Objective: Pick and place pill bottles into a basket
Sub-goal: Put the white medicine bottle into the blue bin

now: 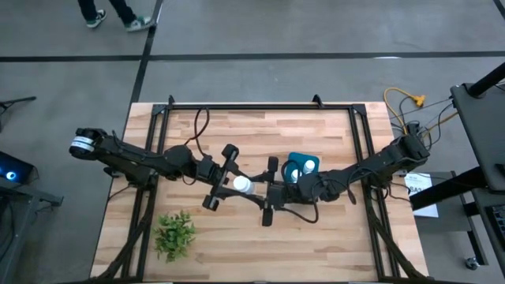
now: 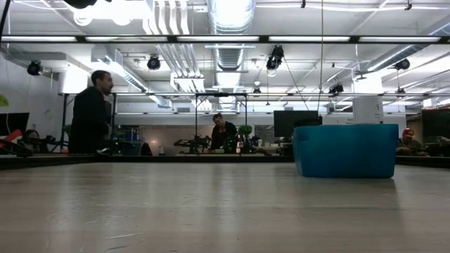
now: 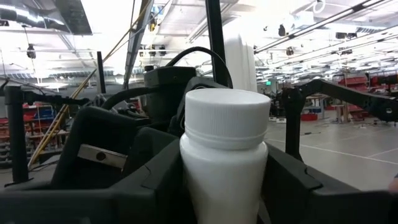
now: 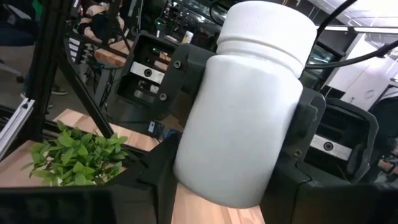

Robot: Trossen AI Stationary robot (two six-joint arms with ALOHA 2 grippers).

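Note:
One white pill bottle (image 1: 242,184) with a white cap hangs over the middle of the table, between my two grippers. My left gripper (image 1: 235,183) reaches it from the table's left and my right gripper (image 1: 252,188) from the right; each is shut on it. The teal basket (image 1: 301,166) stands on the table just behind my right gripper, with white bottles (image 1: 309,165) inside. In the low view only the basket (image 2: 344,151) shows; the grippers and the held bottle are above that picture. My left gripper pinches the bottle's body (image 3: 205,180) below the cap between its two fingers (image 3: 155,180), coming about level from the table's left. The bottle stands upright, cap up, clear of the table. My right gripper pinches the bottle's lower body (image 4: 211,180) between its two fingers (image 4: 163,177), coming level from the table's right. The bottle is clear of the table, and its cap (image 4: 267,25) rises above the fingers.
A small green leafy plant (image 1: 175,233) stands near the table's front left. A dark frame rail (image 1: 260,105) runs along the far edge. Bare wood lies in front of the grippers. People stand in the room beyond the table.

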